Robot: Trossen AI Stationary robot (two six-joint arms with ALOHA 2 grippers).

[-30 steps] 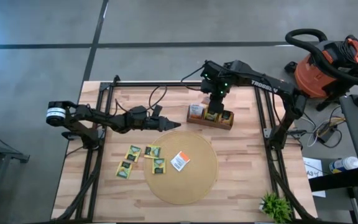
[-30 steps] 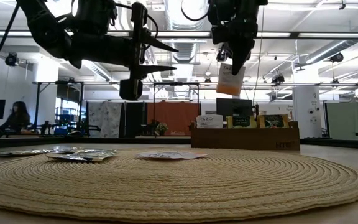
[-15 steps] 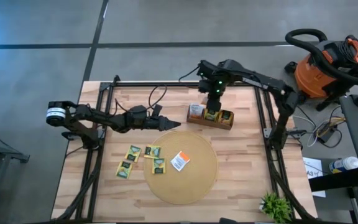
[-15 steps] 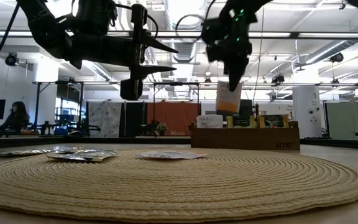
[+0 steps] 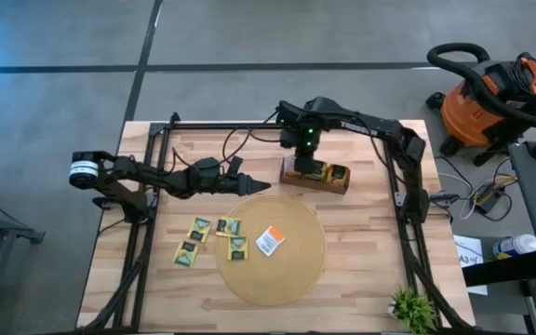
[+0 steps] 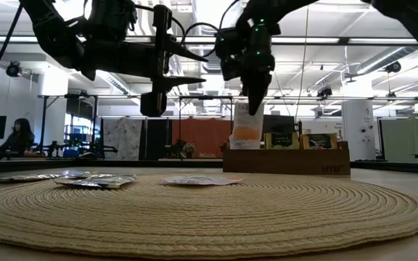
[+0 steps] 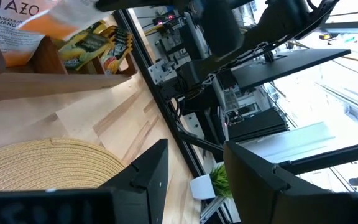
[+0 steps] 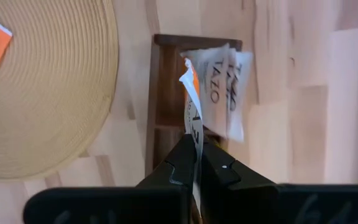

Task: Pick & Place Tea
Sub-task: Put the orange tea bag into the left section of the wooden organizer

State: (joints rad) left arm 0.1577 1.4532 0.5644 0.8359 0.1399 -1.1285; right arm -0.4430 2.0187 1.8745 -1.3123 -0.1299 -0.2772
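Since a second ago the right arm has swung toward the left end of the wooden box [image 5: 315,175], and the right gripper [image 6: 252,93] has come down with its load: the orange-and-white sachet [image 6: 246,129], earlier hanging well above the box, now reaches down to the box's top edge at that end. The left arm has not moved.

Hard to make out: from above, the right wrist covers the left end of the box, so the compartment under the sachet is hidden; which compartment it is, I cannot tell. From table height the box's front wall hides the sachet's lower edge, so whether it touches the box floor cannot be judged. The left gripper's own view cuts the box off at the frame corner.

Round woven mat [image 5: 277,270]: lies in front of the box, one orange-and-white sachet flat on it [image 5: 269,240]. Four yellow-and-green sachets [image 5: 199,227] lie in a loose cluster at the mat's left edge, two at least partly on the mat, the others on bare table [image 5: 361,270].

Box: yellow-and-green sachets stand upright in its middle and right compartments.

Left gripper [image 5: 261,186]: hovers above the table, left of the box, fingers spread, nothing between them.

Right gripper: fingers pressed together, pinching the top edge of the hanging sachet; another white sachet stands in the box just behind it.
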